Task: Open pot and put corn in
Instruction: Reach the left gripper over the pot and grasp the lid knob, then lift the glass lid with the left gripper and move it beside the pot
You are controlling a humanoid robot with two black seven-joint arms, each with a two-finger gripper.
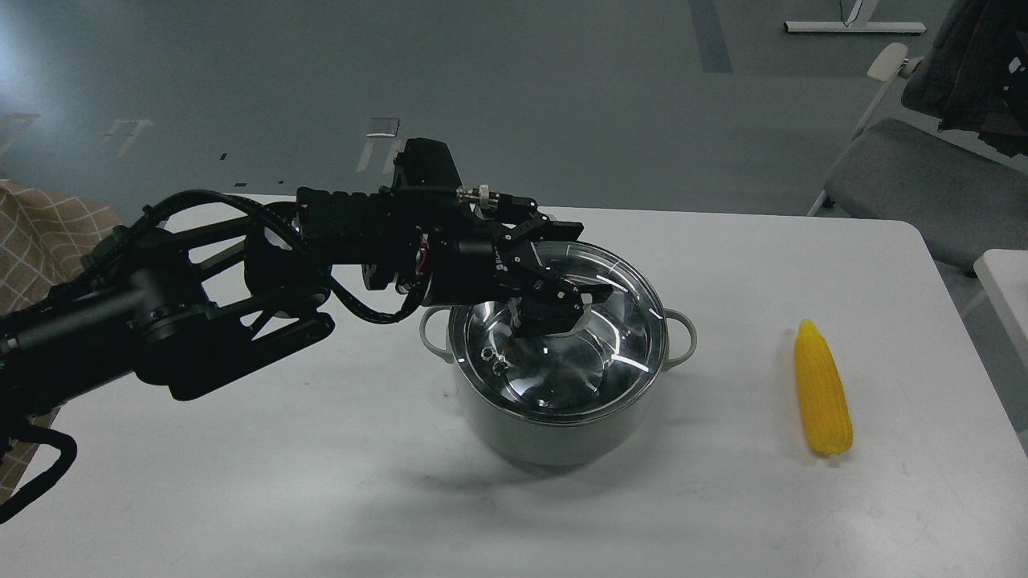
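Nearest me the white table (321, 498) is bare, and my left arm comes in over it from the left edge. To the right, the corn (822, 389) lies lengthwise on the table, pointed end away from me, well apart from the pot (554, 433) and untouched. The pot stands mid-table with its glass lid (618, 321) on it. My left gripper (550, 309) hangs over the lid's centre, fingers pointing nearly sideways to where the knob should be. The knob itself is hidden under them, and the fingers are too dark for me to tell whether they are clamped on it or only around it. My right gripper is not in view. Beyond the table is grey floor and a chair (923, 185) at far right.

I judge the opening step is in hand. Next comes a firm hold on the knob, a straight lift, then setting the lid aside on the table.
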